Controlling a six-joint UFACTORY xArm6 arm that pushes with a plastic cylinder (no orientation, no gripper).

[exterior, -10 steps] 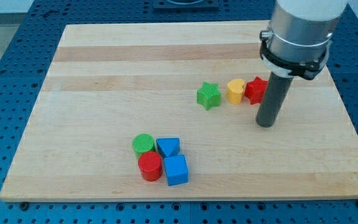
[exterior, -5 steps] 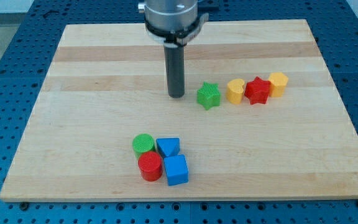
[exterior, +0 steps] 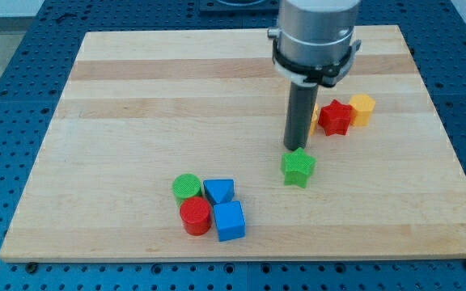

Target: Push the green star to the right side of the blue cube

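The green star (exterior: 298,168) lies on the wooden board (exterior: 120,121) right of centre. My tip (exterior: 295,149) touches its upper edge from the view's top. The blue cube (exterior: 229,221) sits near the view's bottom, left and below the star, in a cluster with a blue triangular block (exterior: 219,191), a red cylinder (exterior: 195,216) and a green cylinder (exterior: 187,187).
A red star (exterior: 335,117) and a yellow block (exterior: 362,109) lie to the right of the rod. Another yellow block (exterior: 314,118) is mostly hidden behind the rod. The arm's grey body (exterior: 314,36) hangs over the board's upper right.
My tip swung from the right to the star's left, then came round above it. The green star has slid down and right, away from the yellow block.
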